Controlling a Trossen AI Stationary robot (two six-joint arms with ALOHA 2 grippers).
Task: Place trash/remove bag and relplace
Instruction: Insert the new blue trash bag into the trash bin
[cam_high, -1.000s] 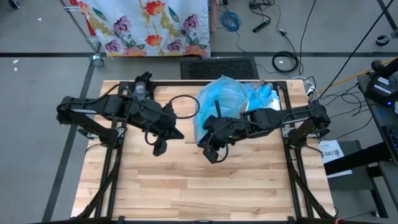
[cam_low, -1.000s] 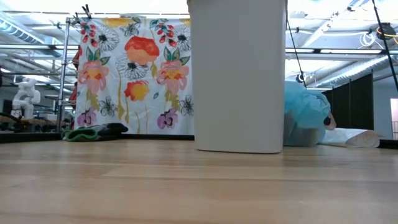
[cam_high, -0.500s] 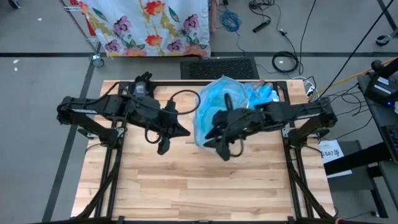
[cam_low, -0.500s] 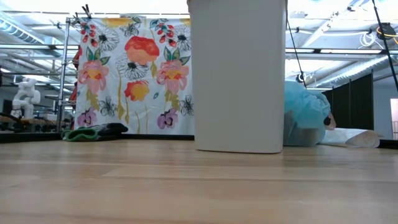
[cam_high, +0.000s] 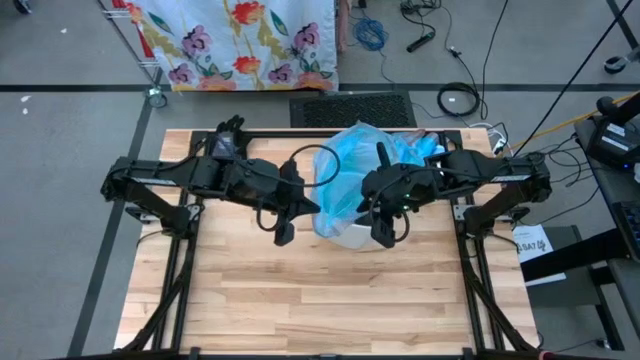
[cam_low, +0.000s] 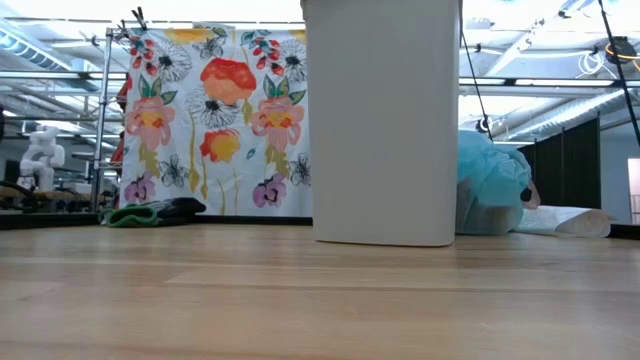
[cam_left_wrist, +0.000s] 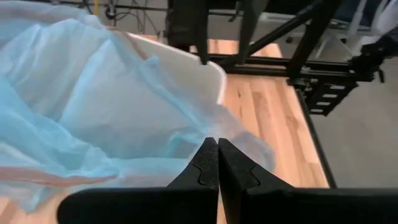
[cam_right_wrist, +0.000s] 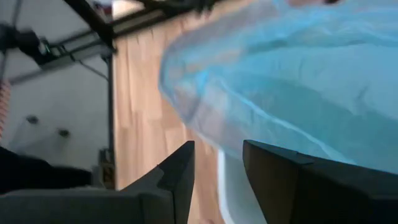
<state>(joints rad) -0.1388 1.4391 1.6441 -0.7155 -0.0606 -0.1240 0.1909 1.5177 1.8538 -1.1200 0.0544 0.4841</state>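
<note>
Two arms crowding one white bin (cam_high: 350, 238) at upper centre of the high view, light-blue bag (cam_high: 350, 165) billowing over its rim. Bag lying just right of the left gripper (cam_high: 283, 232), fingers pressed together, holding nothing. Right gripper (cam_high: 385, 236) at the bin's right edge, fingers spread, bag film directly ahead, so probably nearer for a grab. No trash wads visible anywhere.
</note>
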